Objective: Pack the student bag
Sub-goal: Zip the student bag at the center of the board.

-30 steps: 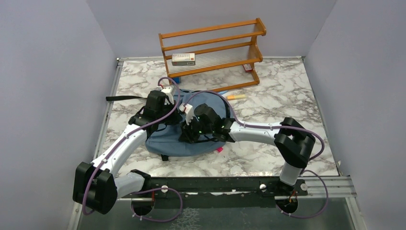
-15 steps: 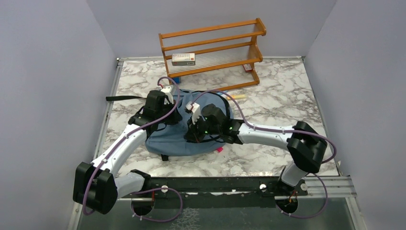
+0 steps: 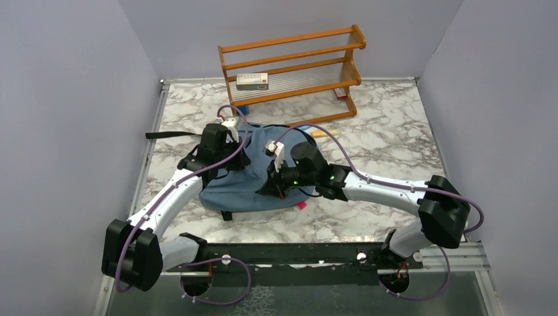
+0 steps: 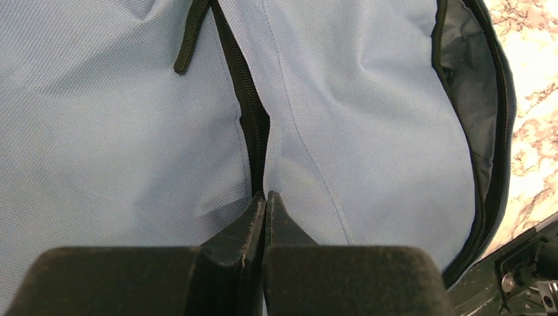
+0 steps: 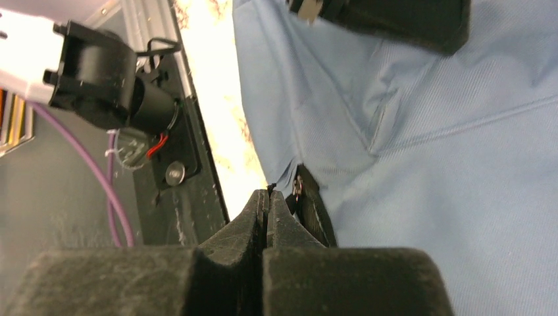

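Both of your claws are clenched down on the student bag point(image 3: 238, 189), which lies flat on the marble bench point(image 3: 395, 138) just ahead of the arm bases.

Your right claw point(image 5: 266, 194) is closed tight at the bag's near edge, with black zipper trim point(image 5: 314, 209) just beside its tips. Your left claw point(image 4: 264, 197) is closed tight at the end of a black zipper seam point(image 4: 253, 125), where the blue fabric puckers. You cannot tell whether either claw has cloth caught in it. Behind the bag, at the far end of the bench, a wooden rack point(image 3: 293, 47) holds a small box point(image 3: 252, 81).
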Robot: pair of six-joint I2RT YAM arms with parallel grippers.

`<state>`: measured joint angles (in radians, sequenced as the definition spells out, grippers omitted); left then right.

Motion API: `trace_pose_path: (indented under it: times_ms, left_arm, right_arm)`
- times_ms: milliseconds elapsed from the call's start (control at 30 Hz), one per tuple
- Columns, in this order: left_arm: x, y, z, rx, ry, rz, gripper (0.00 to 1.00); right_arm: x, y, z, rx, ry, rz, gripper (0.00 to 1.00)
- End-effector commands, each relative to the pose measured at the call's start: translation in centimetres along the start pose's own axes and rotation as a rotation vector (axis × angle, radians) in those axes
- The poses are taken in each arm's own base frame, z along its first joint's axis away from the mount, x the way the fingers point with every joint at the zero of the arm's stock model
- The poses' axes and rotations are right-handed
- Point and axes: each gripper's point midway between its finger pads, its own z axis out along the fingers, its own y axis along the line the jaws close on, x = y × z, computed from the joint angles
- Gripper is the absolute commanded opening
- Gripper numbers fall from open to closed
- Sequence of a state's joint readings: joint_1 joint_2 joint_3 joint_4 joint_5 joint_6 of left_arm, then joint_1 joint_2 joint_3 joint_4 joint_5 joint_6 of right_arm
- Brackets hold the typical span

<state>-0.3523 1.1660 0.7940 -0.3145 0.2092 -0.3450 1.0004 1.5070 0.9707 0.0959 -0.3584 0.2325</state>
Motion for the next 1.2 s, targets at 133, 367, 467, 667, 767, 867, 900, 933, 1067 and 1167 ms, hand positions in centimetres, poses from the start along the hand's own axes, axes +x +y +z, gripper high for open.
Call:
trace_pose_path:
  times_ms: [133,367,467,667,767,867,900,933,1067,1167]
  left_arm:
    - [-1.7,1.3,-0.1,-0.047,-0.069,0.027,0.0]
    - [-1.6,1.9,-0.4,-0.069,-0.074,0.026,0.0]
    - [-1.6,2.1,-0.4,-0.074,-0.075,0.027,0.0]
    - [-1.2,2.4,-0.3,-0.084,-0.064,0.034,0.0]
    - [-1.2,2.7,-0.2,-0.092,-0.06,0.038,0.0]
    - [-1.3,2.8,-0.2,-0.095,-0.064,0.039,0.0]
    - [-1.3,2.8,-0.1,-0.097,-0.063,0.039,0.0]
    - [-1.3,2.9,-0.1,-0.097,-0.063,0.038,0.0]
    - [-1.1,2.5,0.0,-0.071,-0.054,0.045,0.0]
    - [-0.9,2.4,0.1,-0.06,-0.051,0.055,0.0]
  right_arm:
    - [0.4,2.6,-2.8,-0.198,0.012,-0.006,0.01]
    - [0.3,1.1,-4.6,-0.117,-0.037,0.031,0.01]
    - [0.6,0.0,-5.4,-0.077,-0.039,0.046,0.01]
    - [0.6,-4.0,-7.2,0.15,-0.065,0.099,0.01]
    - [0.0,-6.1,-8.4,0.275,-0.117,0.144,0.01]
    - [-0.6,-7.6,-9.8,0.396,-0.155,0.194,0.01]
    - [-1.0,-8.0,-10.2,0.43,-0.173,0.206,0.01]
    - [-1.4,-8.4,-10.6,0.464,-0.191,0.223,0.01]
    - [-2.8,-9.7,-12.1,0.576,-0.26,0.283,0.01]
    - [-3.5,-10.7,-12.7,0.648,-0.301,0.334,0.01]
